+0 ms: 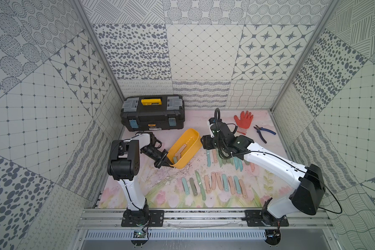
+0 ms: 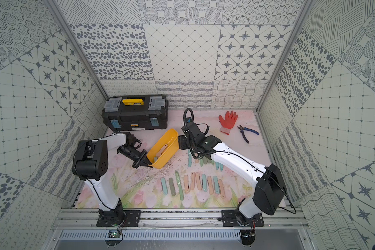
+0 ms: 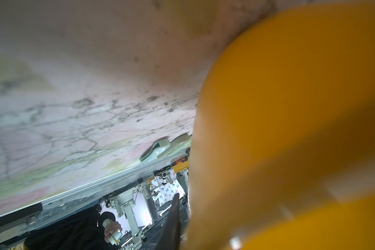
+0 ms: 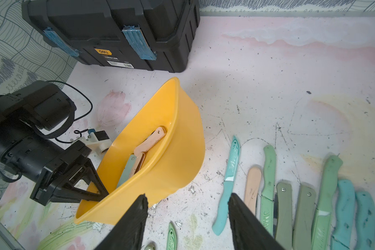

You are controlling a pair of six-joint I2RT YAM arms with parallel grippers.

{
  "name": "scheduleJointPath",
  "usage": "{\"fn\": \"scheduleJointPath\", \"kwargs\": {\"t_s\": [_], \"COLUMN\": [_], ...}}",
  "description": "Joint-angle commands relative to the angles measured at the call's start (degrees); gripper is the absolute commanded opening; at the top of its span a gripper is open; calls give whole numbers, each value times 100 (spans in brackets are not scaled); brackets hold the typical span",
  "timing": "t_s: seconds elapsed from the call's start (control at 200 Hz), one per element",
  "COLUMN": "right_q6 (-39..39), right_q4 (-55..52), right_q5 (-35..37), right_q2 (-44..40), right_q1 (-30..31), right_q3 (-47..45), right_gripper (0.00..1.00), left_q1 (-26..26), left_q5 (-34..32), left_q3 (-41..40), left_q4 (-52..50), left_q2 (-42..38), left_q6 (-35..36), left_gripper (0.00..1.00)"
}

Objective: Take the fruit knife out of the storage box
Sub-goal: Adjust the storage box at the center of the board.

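You're working on a pink floral mat (image 1: 195,121), scuffed and cracked around the middle. On it:
- black toolbox (image 1: 153,113), back left, near the wall
- red glove (image 1: 244,121) and blue-handled pliers (image 1: 264,132), back right, side by side
- yellow tub (image 1: 185,149), centre, tipped up on one long side
- back knife row (image 1: 208,159), just right of the tub, partly hidden
- front knife row (image 1: 219,181), nearer the rail

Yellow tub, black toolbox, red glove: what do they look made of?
The storage box: likely moulded plastic, smooth, semi-gloss; soft highlights on its rounded wall.
The toolbox: seemingly hard plastic, matte black, ribbed mouldings.
The glove: apparently knit fabric with red-orange coating; paler cuff.
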Motion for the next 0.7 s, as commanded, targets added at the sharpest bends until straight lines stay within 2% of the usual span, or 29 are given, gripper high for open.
{"fn": "scheduleJointPath", "kwargs": {"t_s": [0.0,0.13,0.29,0.435,0.695], "right_q6": [7,37,25,3,-29], "right_q4": [96,135,167,168,144], "right_q5": [60,50,30,-23,-172], "right_q2": [83,83,79,164,420], "right_q1": [36,29,36,38,81], "right_q3": [178,135,134,187,346], "right_gripper": [62,62,62,62,62], "left_q1": [7,7,2,-163,-383], "left_q5": [-138,-738,-2634,-3883,-4852], "left_q3": [250,535,772,1009,1244], "left_q4": [-107,-367,-619,-733,-603], "left_q2": [-121,-208,-451,-445,-268], "left_q6": [-77,-8,102,446,741], "left_gripper": [0,0,0,0,0]}}
